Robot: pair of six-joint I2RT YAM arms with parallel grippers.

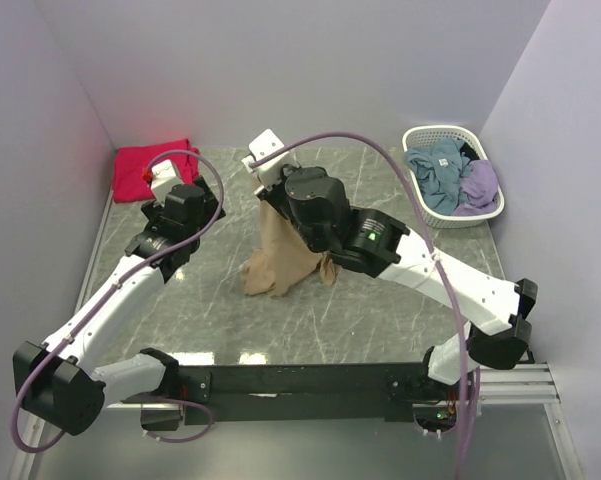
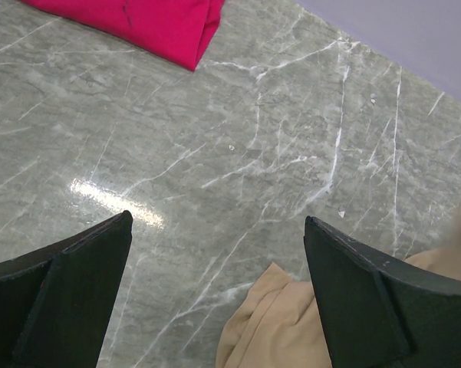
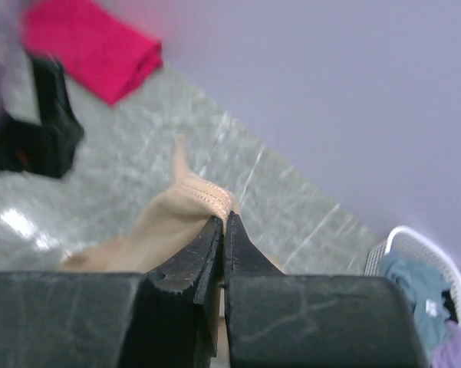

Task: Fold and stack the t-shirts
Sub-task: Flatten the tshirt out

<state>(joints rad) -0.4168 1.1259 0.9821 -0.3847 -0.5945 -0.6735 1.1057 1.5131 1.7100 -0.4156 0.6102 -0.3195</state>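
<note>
Tan t-shirt hangs bunched, pinched in the right claw; left claw spread wide over grey marbled table, lilac walls

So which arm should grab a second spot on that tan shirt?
Probably the left arm: its jaws stand open and empty, with an edge of the tan shirt just beneath them. The right arm is busy, its jaws shut on the shirt's top, holding it up.

No text, brand, number or sign is readable in any view. Nothing legible shows on the tan t-shirt or the red t-shirt.
</note>
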